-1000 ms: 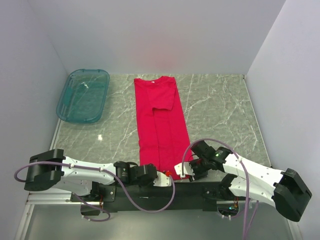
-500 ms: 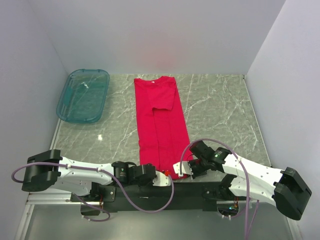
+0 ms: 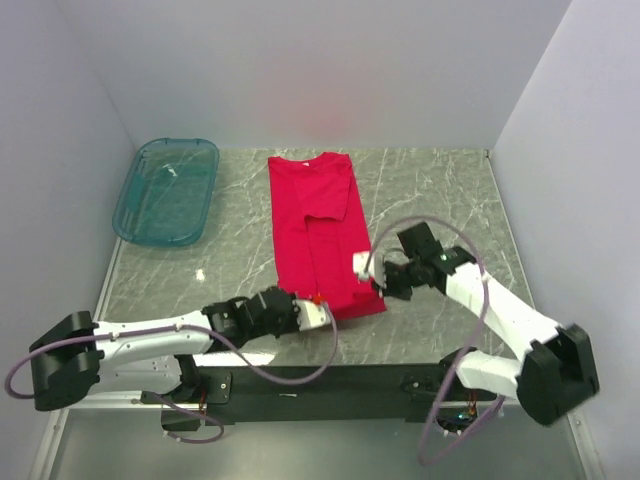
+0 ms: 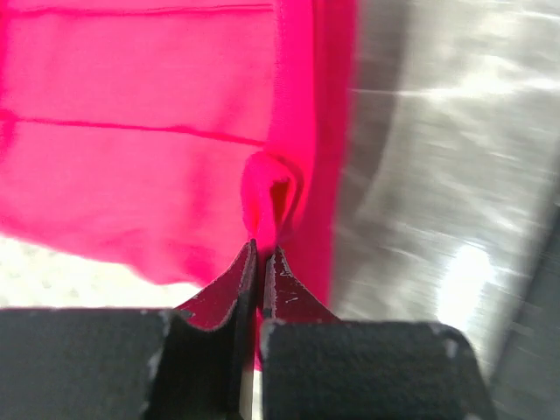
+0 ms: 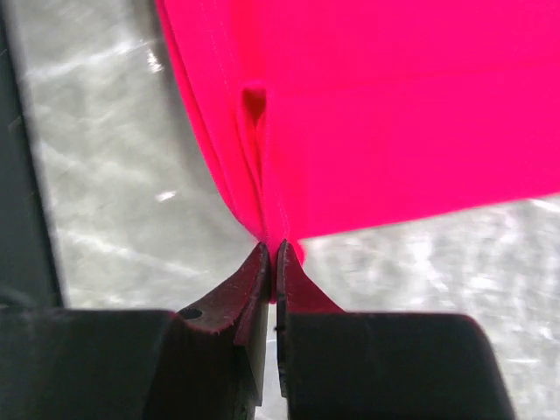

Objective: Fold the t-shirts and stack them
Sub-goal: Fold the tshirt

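The red t-shirt [image 3: 310, 200] lies lengthwise on the middle of the marble table, folded into a narrow strip, collar at the far end. My left gripper [image 3: 316, 299] is shut on the shirt's near left corner, and my right gripper [image 3: 368, 272] is shut on its near right edge. The near end is bunched and raised between them. In the left wrist view the jaws [image 4: 262, 249] pinch a small pucker of red t-shirt [image 4: 131, 131]. The right wrist view shows its jaws [image 5: 272, 247] pressed together on a folded edge of the t-shirt [image 5: 394, 105].
A see-through teal tub [image 3: 167, 190] stands at the far left of the table [image 3: 440, 200]. White walls close in the left, far and right sides. A black rail with the arm bases runs along the near edge.
The right gripper closed on the shirt's near edge. Both arms then moved away from the near edge toward the far side, drawing the shirt's near end up the table with them.
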